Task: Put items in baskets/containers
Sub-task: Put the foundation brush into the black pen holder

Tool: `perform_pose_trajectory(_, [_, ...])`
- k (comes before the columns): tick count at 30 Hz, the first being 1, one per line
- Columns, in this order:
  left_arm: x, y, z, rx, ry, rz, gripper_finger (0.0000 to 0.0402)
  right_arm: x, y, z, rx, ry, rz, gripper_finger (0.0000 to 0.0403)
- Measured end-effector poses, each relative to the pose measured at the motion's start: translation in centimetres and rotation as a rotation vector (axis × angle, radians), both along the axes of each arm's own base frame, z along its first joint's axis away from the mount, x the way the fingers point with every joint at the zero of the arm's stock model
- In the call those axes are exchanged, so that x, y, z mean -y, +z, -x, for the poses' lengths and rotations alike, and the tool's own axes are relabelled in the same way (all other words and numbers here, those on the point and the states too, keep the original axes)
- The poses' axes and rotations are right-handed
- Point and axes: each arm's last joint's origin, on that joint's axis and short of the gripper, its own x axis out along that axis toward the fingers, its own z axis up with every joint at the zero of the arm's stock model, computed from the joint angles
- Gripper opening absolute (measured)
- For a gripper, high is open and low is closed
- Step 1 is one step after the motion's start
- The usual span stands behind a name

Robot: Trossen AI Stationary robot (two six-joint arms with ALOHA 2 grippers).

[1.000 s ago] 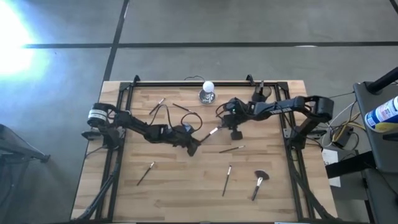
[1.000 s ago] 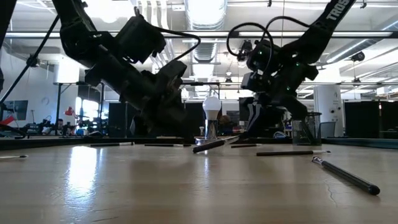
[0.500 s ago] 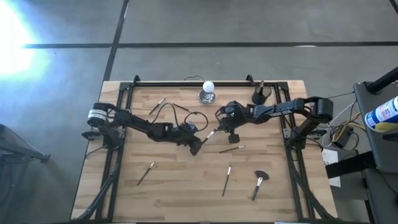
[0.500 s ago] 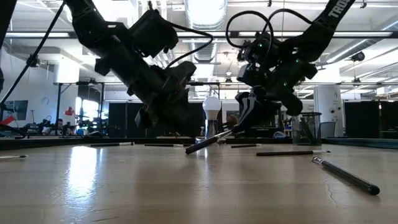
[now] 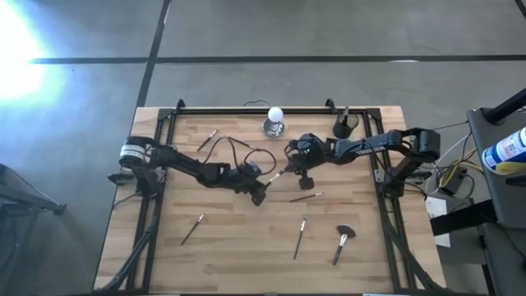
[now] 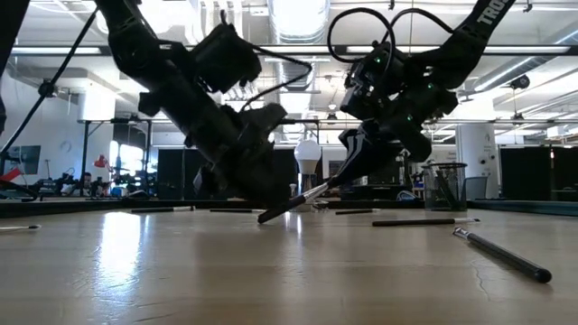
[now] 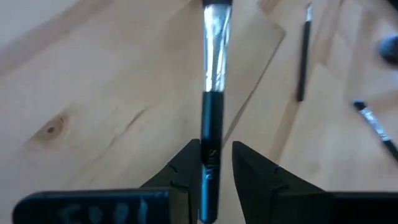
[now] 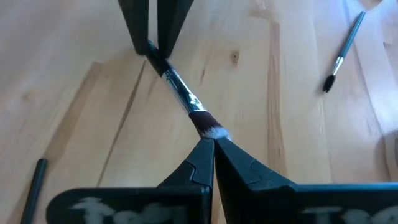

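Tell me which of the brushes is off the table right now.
The black-handled brush mid-table: the left gripper is open around its handle and the right gripper pinches its bristle end, so it hangs tilted. The fan brush and the others lie flat.

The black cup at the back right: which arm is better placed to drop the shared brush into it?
Right. The right gripper pinches the bristle end of the brush and sits nearer the black cup. The left gripper is open around the handle end, farther from the cup.

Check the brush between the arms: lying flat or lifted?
Lifted, tilted. Left hand is open around the brush's handle; right hand pinches the bristle end.
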Motion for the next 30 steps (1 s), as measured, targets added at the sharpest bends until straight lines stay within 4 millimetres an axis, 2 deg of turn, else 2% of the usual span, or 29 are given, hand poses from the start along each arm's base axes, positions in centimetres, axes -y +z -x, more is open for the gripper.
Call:
perform_pose_trajectory(3, [-0.1, -0.8, 0.0, -0.026, 0.024, -0.013, 0.0083, -0.1, 0.3, -0.3, 0.011, 0.004, 0.000, 0.0008])
perform_pose_trajectory(10, [0.2, -1.0, -0.1, -0.034, -0.028, -0.046, 0.0082, -0.3, 0.6, -0.6, 0.026, 0.001, -0.007, 0.0008])
perform_pose_trajectory(15, [0.8, -1.2, 0.4, -0.037, -0.051, -0.048, 0.0039, -0.3, 0.7, -0.5, 0.028, -0.004, -0.012, 0.0008])
perform_pose_trajectory(18, [1.0, -1.2, 1.0, -0.032, -0.041, -0.079, 0.0037, -0.3, 1.4, -0.4, 0.048, -0.021, -0.009, 0.0009])
perform_pose_trajectory(22, [0.8, -1.0, 1.7, 0.095, -0.031, -0.119, 0.0037, -0.3, 3.5, 0.6, 0.065, -0.075, 0.035, 0.0023])
perform_pose_trajectory(26, [0.2, -0.8, 2.6, 0.279, -0.023, -0.161, 0.0037, -0.2, 5.5, 2.5, 0.090, -0.146, 0.038, 0.0053])
perform_pose_trajectory(30, [-1.1, -0.2, 3.4, 0.441, -0.005, -0.258, 0.0037, -0.6, 5.1, 4.7, 0.144, -0.199, -0.008, 0.0084])
